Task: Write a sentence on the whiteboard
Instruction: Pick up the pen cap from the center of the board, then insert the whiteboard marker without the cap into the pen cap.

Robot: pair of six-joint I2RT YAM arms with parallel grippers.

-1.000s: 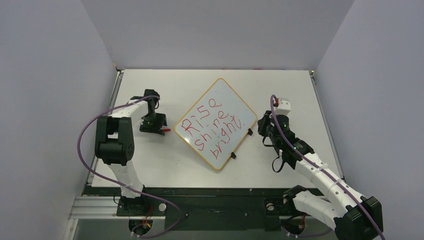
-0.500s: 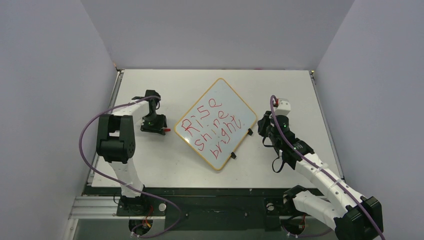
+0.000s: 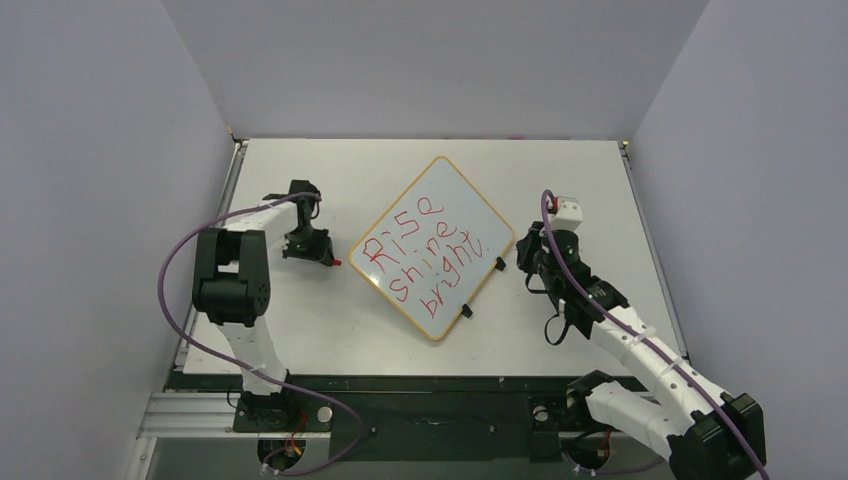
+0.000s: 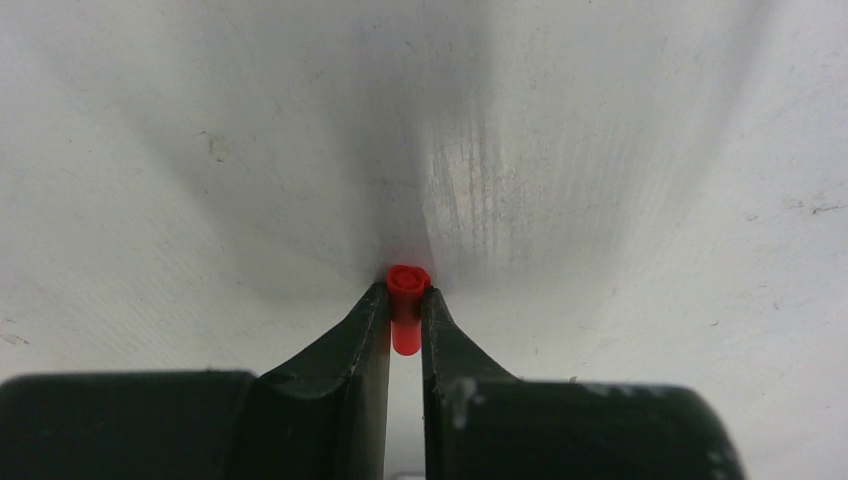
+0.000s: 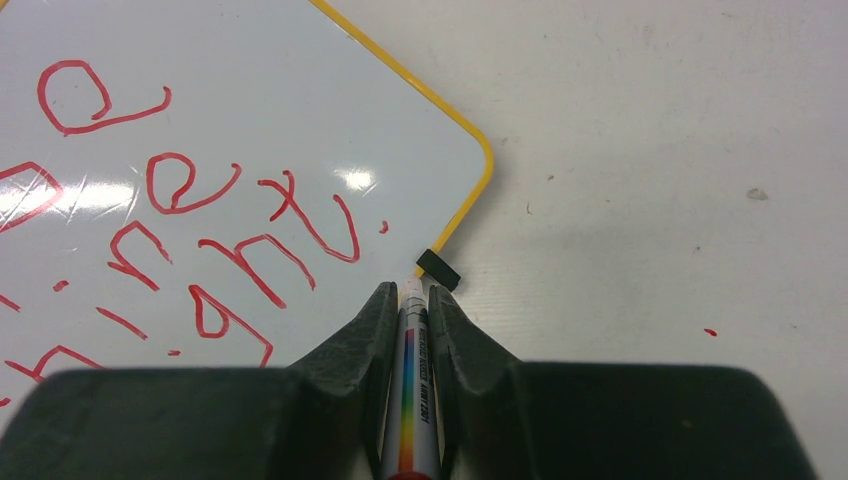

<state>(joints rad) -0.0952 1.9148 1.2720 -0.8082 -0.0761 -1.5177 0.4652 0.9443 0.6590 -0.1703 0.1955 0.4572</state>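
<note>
White tabletop between lavender walls. Centre frame, flat: rounded white whiteboard with orange-yellow frame, lettered red. Looks light, stiff, slick; best taken by the rim. Right gripper clamped on white rainbow-striped marker; left gripper pinching small red cap.

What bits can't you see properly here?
Marker: right wrist view, back end cut off by the bottom edge, sides hidden by the right gripper.
Cap: left wrist view, lower part hidden by the left gripper.
Whiteboard: right wrist view, writing cut off at the left edge.
</note>
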